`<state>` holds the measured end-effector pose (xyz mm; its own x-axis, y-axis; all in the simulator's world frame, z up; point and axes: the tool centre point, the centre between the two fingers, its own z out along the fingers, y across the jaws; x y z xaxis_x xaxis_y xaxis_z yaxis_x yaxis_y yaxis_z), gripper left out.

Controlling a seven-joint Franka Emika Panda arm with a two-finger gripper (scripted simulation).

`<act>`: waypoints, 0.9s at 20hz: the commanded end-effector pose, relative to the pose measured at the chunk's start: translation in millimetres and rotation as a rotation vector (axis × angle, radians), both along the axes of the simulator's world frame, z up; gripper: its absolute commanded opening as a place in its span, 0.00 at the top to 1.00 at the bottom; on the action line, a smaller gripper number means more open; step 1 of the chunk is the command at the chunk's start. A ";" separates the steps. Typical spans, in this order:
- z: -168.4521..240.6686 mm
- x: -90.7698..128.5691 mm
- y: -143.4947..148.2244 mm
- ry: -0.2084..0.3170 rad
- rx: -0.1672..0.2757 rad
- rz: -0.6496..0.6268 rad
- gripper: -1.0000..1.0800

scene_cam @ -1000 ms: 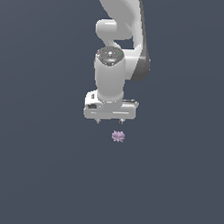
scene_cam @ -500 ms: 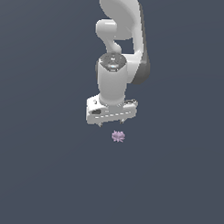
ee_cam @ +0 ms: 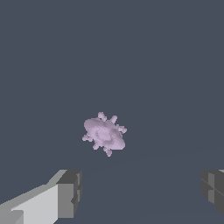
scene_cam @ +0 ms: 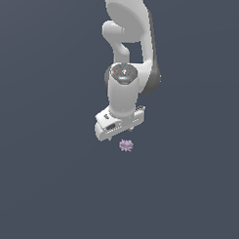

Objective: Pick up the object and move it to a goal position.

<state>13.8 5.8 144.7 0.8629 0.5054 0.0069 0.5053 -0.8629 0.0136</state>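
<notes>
The object is a tiny pale purple-pink knobbly blob lying on the dark grey floor. In the exterior view my white gripper hangs just above it, slightly toward that view's left, with its head turned at an angle. The wrist view shows the object lying beyond the gap between my two fingers, which stand wide apart. The gripper is open and holds nothing. The fingertips are mostly hidden behind the gripper body in the exterior view.
A plain dark grey floor fills both views. The white arm rises from the gripper toward the top of the exterior view.
The gripper head has rotated about its vertical axis and come slightly lower toward the object. The object has not moved.
</notes>
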 end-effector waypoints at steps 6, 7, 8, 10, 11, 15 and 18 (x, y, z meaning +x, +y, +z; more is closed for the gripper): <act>-14.0 -0.2 6.6 0.007 -0.005 0.229 0.04; -15.8 -0.3 7.5 0.008 -0.006 0.259 0.04; -17.6 -0.3 8.5 0.009 -0.006 0.289 0.04; -21.1 -0.4 10.4 0.011 -0.006 0.350 0.04; -22.9 -0.5 11.3 0.012 -0.007 0.380 0.04; -29.9 -0.7 15.3 0.014 -0.007 0.501 0.04; -35.0 -0.9 18.3 0.016 -0.006 0.592 0.04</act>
